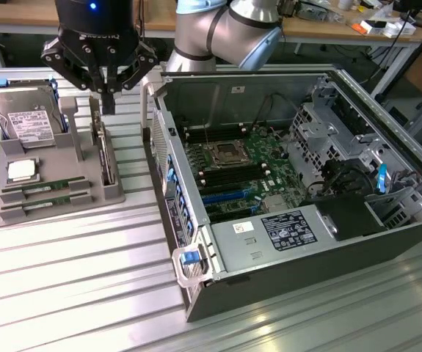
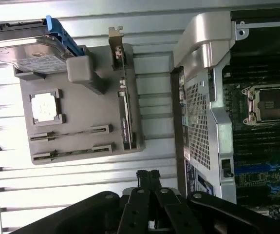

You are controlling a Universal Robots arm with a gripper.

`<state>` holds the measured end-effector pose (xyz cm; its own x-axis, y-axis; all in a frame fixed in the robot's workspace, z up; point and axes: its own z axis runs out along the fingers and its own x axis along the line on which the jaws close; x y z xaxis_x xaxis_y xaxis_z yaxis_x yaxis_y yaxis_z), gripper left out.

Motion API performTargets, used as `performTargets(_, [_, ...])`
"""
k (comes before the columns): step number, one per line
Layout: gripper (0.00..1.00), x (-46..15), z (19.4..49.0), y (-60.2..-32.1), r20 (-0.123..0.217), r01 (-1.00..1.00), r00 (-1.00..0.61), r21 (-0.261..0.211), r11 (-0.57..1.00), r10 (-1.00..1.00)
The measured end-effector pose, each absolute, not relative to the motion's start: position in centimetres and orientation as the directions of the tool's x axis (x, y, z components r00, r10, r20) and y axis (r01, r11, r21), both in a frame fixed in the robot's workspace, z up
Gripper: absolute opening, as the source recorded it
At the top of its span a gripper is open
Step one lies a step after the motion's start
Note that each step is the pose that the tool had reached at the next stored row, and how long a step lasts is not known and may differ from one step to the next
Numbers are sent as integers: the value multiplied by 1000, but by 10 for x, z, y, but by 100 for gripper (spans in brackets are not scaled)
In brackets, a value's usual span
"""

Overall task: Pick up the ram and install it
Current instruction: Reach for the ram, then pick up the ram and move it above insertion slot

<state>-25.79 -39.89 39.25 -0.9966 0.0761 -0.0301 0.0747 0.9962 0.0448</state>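
The ram (image 1: pixel 45 189) lies in the tray (image 1: pixel 60 165), beside the computer case (image 1: pixel 225 92).

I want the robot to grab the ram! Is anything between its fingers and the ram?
Nothing visible is in the way. The fingers hang shut above the tray, and the ram sticks lie uncovered in its slots. The upright card stands beside them, not over them.

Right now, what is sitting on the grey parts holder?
On the holder: a hard drive, a silver CPU, a ram stick and a second ram stick in slots, an upright card. Whatever lies under the drive is covered.
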Motion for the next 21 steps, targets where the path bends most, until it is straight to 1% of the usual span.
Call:
performTargets(3, [11, -281, 392, -399, -31, 75, -997, 45, 996, 76])
performTargets(7, [11, -294, 392, -399, -31, 75, -997, 45, 996, 76])
performTargets(21, [11, -296, 392, -399, -31, 75, -997, 45, 996, 76])
